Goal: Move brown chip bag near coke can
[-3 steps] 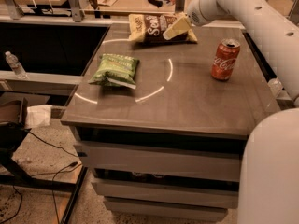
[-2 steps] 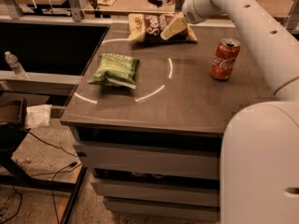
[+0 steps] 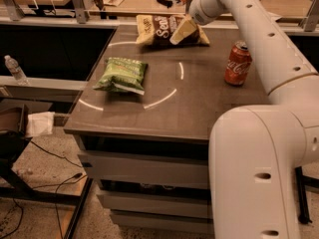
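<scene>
White hand (image 3: pixel 191 21) at brown chip bag (image 3: pixel 158 30), tan-ended perhaps, red coke can (image 3: pixel 238 63)

The white arm (image 3: pixel 264 44) rises from the lower right and bends leftward, with its gripper (image 3: pixel 193 15) at the right end of the brown chip bag (image 3: pixel 158 30).

Warm, dimmish light on my end — bright arc glare across the tabletop (image 3: pixel 204 103), deep shadow at 9 o'clock, gripper (image 3: pixel 189 19) well lit near 12 o'clock.
</scene>
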`<state>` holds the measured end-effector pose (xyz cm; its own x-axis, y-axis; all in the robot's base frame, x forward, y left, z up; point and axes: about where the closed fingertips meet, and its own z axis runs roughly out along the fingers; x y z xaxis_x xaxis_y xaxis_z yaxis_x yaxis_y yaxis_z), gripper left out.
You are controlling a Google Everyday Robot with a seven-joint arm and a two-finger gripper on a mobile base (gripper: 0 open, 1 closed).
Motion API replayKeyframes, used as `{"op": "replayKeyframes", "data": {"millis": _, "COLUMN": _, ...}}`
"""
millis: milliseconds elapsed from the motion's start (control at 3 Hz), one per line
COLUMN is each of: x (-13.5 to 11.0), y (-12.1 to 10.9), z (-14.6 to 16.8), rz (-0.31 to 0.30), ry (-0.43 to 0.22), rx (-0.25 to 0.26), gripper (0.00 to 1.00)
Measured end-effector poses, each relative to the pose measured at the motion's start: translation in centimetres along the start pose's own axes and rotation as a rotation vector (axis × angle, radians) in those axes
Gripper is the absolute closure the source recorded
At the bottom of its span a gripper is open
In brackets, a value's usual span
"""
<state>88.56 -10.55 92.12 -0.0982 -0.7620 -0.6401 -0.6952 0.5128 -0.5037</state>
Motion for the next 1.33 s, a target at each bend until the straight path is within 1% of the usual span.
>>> {"op": "replayKeyframes", "data": {"millis": 333, "x": -0.1, "y": 0.5, "z": 1.8, "rz": -0.004, "ry": 0.012, "rx": -0.022, "gripper": 0.00}}
{"op": "replayKeyframes", "data": {"millis": 667, "x": 0.0, "y": 0.9, "z": 3.2, "rz": -0.006, "ry": 0.021, "rx": -0.035, "gripper": 0.19}}
{"op": "replayKeyframes", "data": {"millis": 1000, "x": 0.3, "y": 1.0, "z": 3.7, "rz": 0.003, "ry": 0.021, "rx": -0.043, "gripper": 0.42}}
{"op": "replayKeyframes", "data": {"millis": 1333, "x": 0.3, "y": 1.0, "z": 3.8, "rz": 0.000, "ry": 0.019, "rx": -0.046, "gripper": 0.64}}
